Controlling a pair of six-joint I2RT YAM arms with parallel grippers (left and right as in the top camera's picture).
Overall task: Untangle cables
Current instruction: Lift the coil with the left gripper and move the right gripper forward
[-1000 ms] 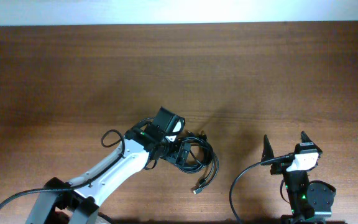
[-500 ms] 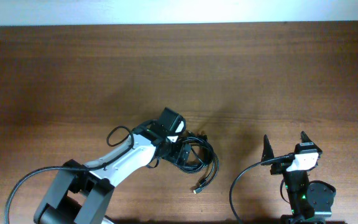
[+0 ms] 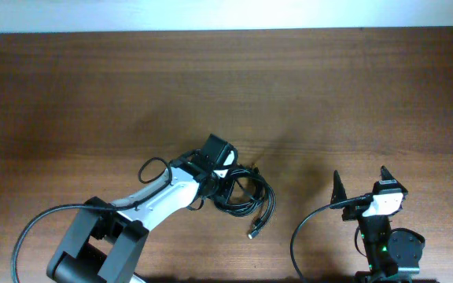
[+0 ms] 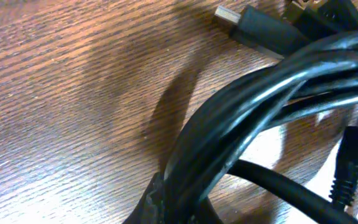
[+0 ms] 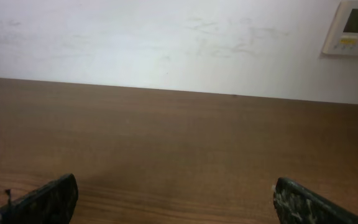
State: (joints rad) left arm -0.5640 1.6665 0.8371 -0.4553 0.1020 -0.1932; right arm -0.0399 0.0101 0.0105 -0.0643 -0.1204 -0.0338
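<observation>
The left gripper [image 3: 224, 176] is down in the cables [image 3: 248, 195], a black coiled bundle just below centre of the overhead frame, with one plug end [image 3: 252, 233] trailing toward the lower edge. Up close, the wrist camera is filled with looping cords and a silver-tipped plug [image 4: 227, 12] at the top, and I can't tell whether those jaws are pinching anything. The right gripper [image 3: 360, 181], lower right, sits well apart from the bundle, fingers [image 5: 48, 199] spread wide above the wooden table [image 3: 93, 94].

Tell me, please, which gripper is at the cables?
The left gripper, down in the cables; the right gripper sits open, well apart from them.
</observation>
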